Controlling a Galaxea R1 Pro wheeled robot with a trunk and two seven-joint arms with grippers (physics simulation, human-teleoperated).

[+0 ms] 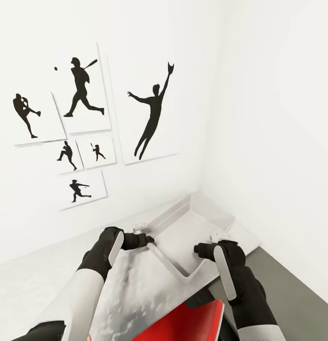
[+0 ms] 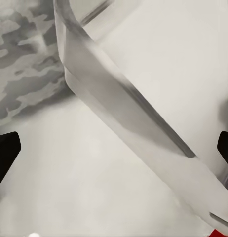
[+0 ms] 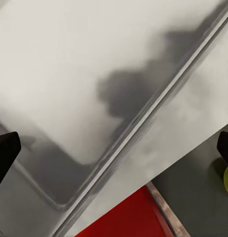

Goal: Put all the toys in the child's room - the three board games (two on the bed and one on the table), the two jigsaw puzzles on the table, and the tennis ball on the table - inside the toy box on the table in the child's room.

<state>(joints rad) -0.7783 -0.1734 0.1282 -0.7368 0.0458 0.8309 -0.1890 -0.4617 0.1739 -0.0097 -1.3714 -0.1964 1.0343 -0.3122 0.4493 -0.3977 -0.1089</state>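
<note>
Toy box (image 1: 201, 222) partly behind both open, empty-jawed grippers (image 1: 147, 240) (image 1: 198, 248); red object (image 1: 192, 324) cut off below.

Six white panels with black baseball silhouettes hang on the white wall beyond and above the left end effector. The largest, a leaping catcher (image 1: 152, 113), is up ahead between the two end effectors. Left of it are a batter (image 1: 82, 87) with a ball before him and a pitcher (image 1: 25, 115). Beneath these hang two small panels (image 1: 66, 155) (image 1: 97, 152) and, lowest, a fielder (image 1: 78, 189). A plain white wall (image 1: 277, 118) rises beyond the right end effector, meeting the first in a corner
</note>
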